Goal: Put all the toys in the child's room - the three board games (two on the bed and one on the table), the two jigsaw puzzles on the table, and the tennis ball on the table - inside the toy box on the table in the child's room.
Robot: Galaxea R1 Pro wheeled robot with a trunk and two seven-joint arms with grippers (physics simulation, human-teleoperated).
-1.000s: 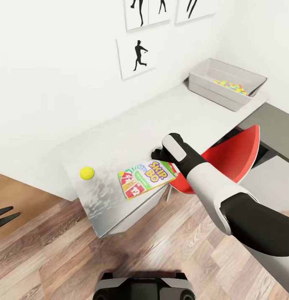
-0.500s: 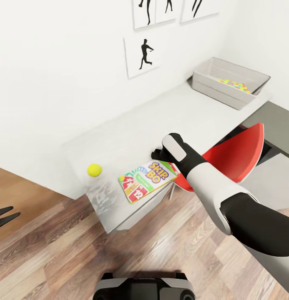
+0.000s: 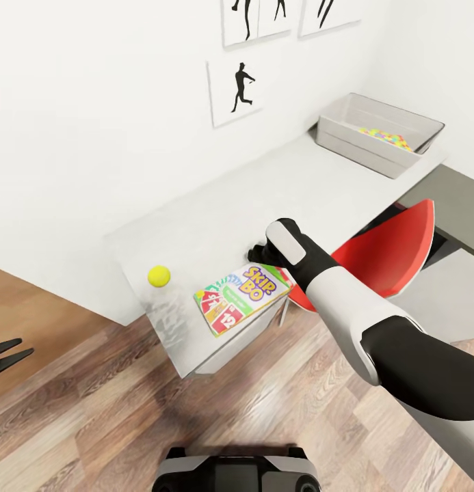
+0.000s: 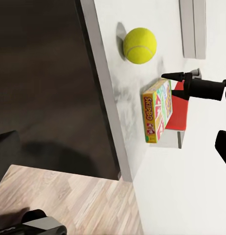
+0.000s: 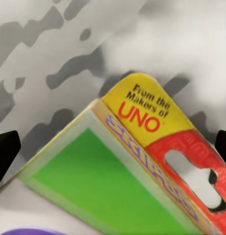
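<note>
- The right gripper [image 3: 258, 254] is at the top edge of the Skip-Bo game box [image 3: 241, 296]. Its black fingers [image 5: 5, 152] are spread wide on both sides of the box, and it has not closed on it.
- The game box lies flat near the front edge of the table [image 3: 216, 219], partly over the edge.
- The tennis ball [image 3: 159, 276] sits on the table, near the box but apart from it.
- The toy box [image 3: 377, 134] is at the far end of the table with colourful puzzle pieces [image 3: 387, 139] inside.
- The red chair [image 3: 387, 256] is tucked beside the right arm.
- The left gripper [image 3: 5, 355] hangs over the wood floor [image 3: 93, 424], fingers apart and empty.
</note>
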